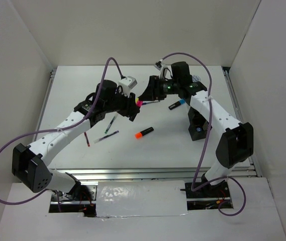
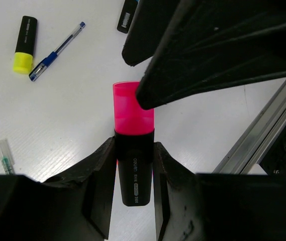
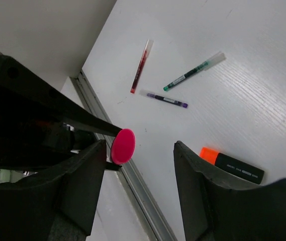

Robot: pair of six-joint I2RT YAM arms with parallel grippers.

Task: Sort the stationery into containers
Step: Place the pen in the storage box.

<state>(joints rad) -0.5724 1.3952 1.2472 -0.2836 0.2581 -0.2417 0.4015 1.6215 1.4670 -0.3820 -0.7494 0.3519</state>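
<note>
Near on the tabletop (image 1: 173, 150) an orange highlighter (image 1: 144, 132) lies free. Farther back, above mid-tabletop, the left gripper (image 2: 134, 149) is clenched on the black barrel of the pink highlighter (image 2: 133, 118). Its cap points into the right gripper (image 3: 138, 148), whose jaws stand apart on either side of the cap end, gripping nothing. The highlighter looks light, rigid and smooth, likely slippery. The flat barrel sides offer the surest hold, since a pinch on the cap alone might pull it off.
</note>
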